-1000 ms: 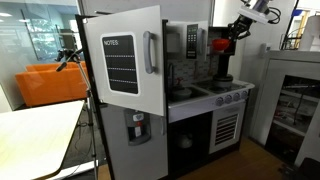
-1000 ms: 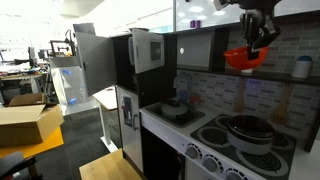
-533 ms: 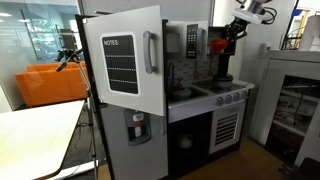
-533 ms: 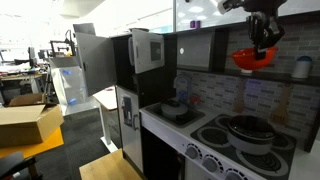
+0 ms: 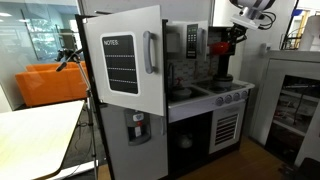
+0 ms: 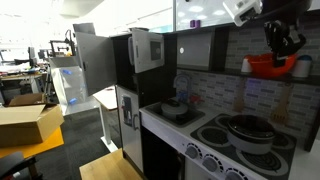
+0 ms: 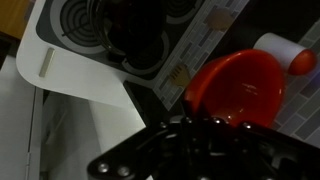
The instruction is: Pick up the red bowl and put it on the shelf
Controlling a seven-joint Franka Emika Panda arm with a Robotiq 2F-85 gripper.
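Note:
The red bowl (image 6: 268,65) hangs in my gripper (image 6: 281,58), high above the toy stove, close to the narrow shelf (image 6: 300,77) on the tiled back wall. It also shows in an exterior view (image 5: 220,44) under the gripper (image 5: 230,38). In the wrist view the bowl (image 7: 240,88) fills the right half, its rim held between the dark fingers (image 7: 190,125). The gripper is shut on the bowl's rim.
A white jar (image 7: 285,52) stands on the shelf beside the bowl. A dark pot (image 6: 245,130) sits on the stove burner below. The white fridge door (image 5: 130,65) stands open. A white microwave (image 6: 145,50) sits at upper left of the toy kitchen.
My gripper has carried the red bowl sideways and slightly down toward the wall shelf; it now sits much closer to the shelf than one second ago.

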